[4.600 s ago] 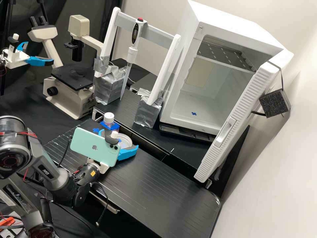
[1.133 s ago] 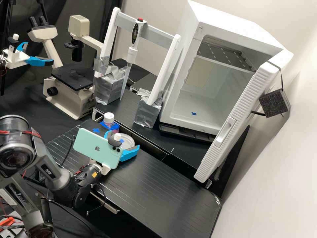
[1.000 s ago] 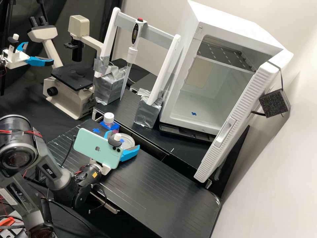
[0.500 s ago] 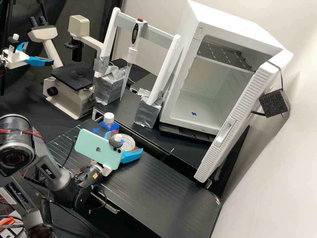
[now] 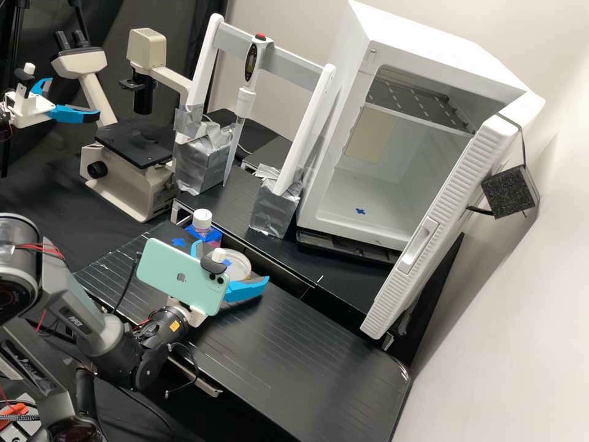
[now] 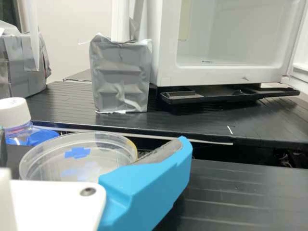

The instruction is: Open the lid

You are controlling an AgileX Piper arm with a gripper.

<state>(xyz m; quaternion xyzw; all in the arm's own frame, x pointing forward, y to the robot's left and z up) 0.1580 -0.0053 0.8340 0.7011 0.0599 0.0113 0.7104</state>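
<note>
Showing a blue cross [image 6: 77,153], the round dish [image 6: 103,156] looks clear.

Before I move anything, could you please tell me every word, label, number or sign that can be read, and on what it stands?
Phone and dark grey arm: brand marks, which I do not read off.
Yellow label near the arm's wrist: too small to read.
Pipette display: too small to read.
Blue plus-shaped marks, no text: on the clear dish, bench and white cabinet's floor.
</note>
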